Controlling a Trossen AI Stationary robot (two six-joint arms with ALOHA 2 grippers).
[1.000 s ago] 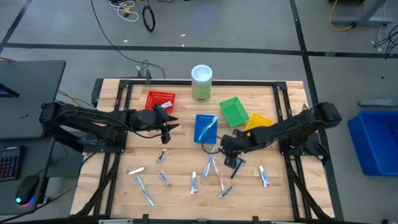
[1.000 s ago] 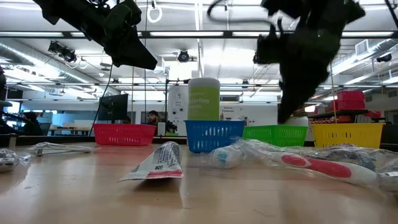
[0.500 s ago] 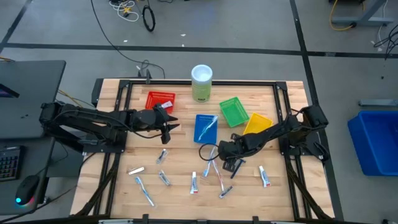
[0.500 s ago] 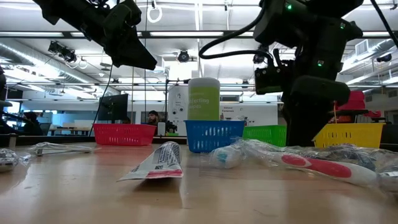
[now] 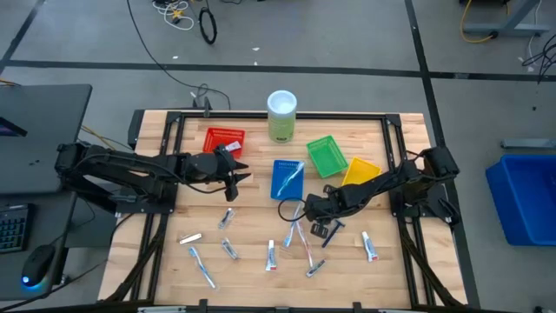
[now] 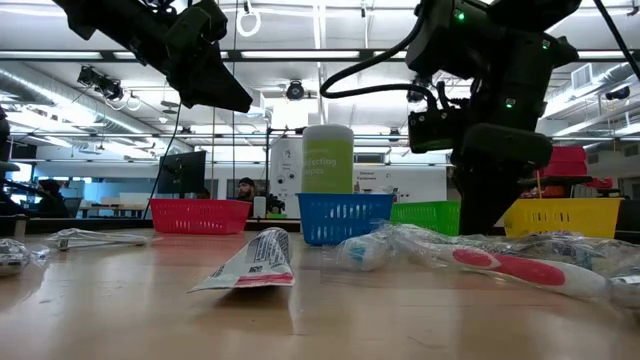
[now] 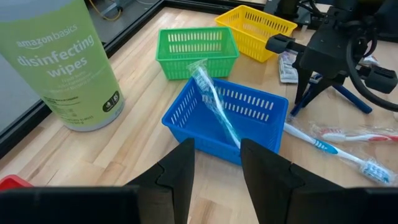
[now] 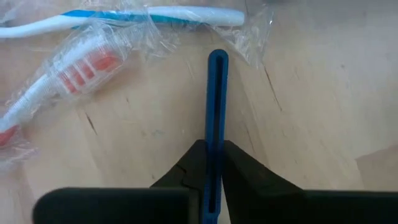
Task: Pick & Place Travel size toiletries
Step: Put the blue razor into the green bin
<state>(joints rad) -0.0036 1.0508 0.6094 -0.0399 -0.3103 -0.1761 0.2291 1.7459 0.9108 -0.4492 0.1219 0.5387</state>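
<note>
While both arms reach in over the table [image 5: 174, 139], the scene reads as follows.

Right gripper: low at the table's centre [image 5: 320, 219], fingers [image 8: 245, 180] pressed together on the blue razor handle [image 8: 216, 112], which lies against the wood.
Razor position: at about 5 o'clock from the blue basket [image 5: 287, 179], just beside two wrapped toothbrushes [image 5: 302, 236].
Left gripper: held above the table at 9 o'clock from the blue basket [image 5: 231, 174], fingers [image 7: 177, 171] apart with nothing between them.
Blue basket contents: one wrapped pale blue toothbrush [image 7: 214, 106] leaning tilted over its rim.
Other baskets: red [image 5: 223, 138] at 10 o'clock from the blue one, green [image 5: 327, 156] at 2 o'clock, yellow [image 5: 359, 171] at 3 o'clock.
Wipes canister [image 5: 281, 115]: upright at 12 o'clock on the table's far edge.
Loose toiletries: a white mini tube [image 5: 271, 254] near the 6 o'clock edge, another [image 5: 369, 246] at 4 o'clock, and small items [image 5: 201, 267] scattered toward 7 o'clock.
</note>
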